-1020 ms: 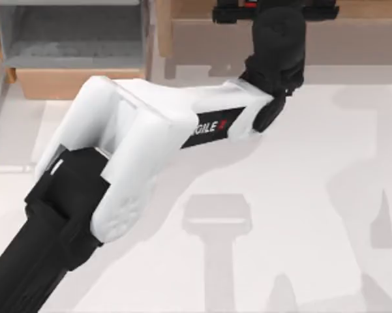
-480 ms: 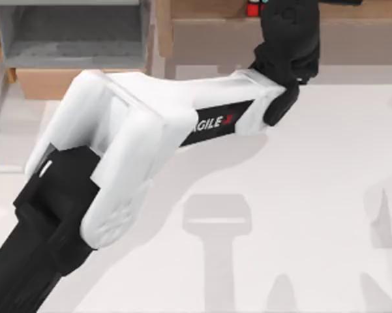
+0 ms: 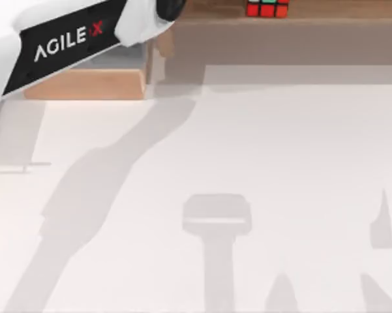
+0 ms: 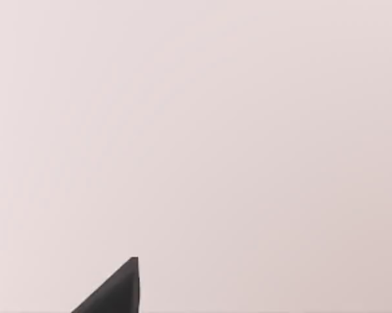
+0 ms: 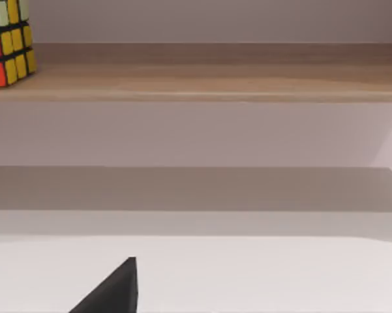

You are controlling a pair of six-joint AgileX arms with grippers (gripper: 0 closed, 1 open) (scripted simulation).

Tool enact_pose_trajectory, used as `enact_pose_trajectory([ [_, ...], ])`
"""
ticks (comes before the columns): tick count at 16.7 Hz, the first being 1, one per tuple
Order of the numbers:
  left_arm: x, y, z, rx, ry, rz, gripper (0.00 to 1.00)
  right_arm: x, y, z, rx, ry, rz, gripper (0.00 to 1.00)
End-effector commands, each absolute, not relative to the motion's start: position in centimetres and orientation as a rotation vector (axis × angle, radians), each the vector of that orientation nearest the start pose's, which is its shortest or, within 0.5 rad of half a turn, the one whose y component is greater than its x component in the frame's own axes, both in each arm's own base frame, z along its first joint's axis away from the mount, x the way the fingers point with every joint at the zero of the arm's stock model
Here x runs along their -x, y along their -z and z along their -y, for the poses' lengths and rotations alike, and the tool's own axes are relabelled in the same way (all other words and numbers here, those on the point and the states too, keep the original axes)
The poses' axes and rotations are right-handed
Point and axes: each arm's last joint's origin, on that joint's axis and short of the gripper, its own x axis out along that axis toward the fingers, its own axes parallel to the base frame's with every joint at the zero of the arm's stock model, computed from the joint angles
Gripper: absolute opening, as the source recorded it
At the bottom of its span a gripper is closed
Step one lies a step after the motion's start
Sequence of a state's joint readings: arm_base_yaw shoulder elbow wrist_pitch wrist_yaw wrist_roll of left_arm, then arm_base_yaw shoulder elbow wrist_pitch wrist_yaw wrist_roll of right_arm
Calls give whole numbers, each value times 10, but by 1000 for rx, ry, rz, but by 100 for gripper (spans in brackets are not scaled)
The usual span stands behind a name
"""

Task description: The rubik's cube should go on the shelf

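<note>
Our left gripper [image 4: 114, 290] is just a dark wedge at the rim of its wrist view with a plain pale surface beyond it, so honestly we can't tell if it's apart or together. It's not on the cube, though. The small rubik's cube with red, green and yellow stickers in a black grid [image 3: 267, 8] sits on the flat ledge of the long light-brown wooden shelf [image 3: 280, 42], at the far edge of the top view, with nothing touching it.

So we'd call the placing step done. What's left is just getting clear, and the next move calls for swinging the left arm home without clipping the shelf.

The white-and-black left arm link [image 3: 52, 45] hangs high over the table's far left corner, above the wood-fronted box compartment [image 3: 85, 83]. Our right gripper [image 5: 111, 290] looks parked low over the white table [image 3: 280, 163], facing the shelf, and we can't tell its state either.
</note>
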State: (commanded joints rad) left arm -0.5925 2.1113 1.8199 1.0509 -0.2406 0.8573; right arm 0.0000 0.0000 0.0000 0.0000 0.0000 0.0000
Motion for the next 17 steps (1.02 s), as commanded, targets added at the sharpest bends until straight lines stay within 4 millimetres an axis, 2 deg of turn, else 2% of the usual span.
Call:
enact_pose_trajectory([
  [2,-419,-396,188,-722,-128,823,100,-106,-160,1,0,0,0,100],
  [4,-427,-389,109,-981,-243,813,100,-106,-160,1,0,0,0,100],
  [7,-418,-353,-12,-1354,-355,692,100,-106,-160,1,0,0,0,100],
  [10,-378,-294,-115,-1622,-376,478,100,-106,-160,1,0,0,0,100],
  [12,-340,-245,-164,-1707,-336,310,100,-106,-160,1,0,0,0,100],
  [13,-319,-222,-180,-1725,-308,234,100,-106,-160,1,0,0,0,100],
  [15,-281,-182,-196,-1724,-247,122,100,-106,-160,1,0,0,0,100],
  [17,-253,-149,-199,-1698,-181,56,100,-106,-160,1,0,0,0,100],
])
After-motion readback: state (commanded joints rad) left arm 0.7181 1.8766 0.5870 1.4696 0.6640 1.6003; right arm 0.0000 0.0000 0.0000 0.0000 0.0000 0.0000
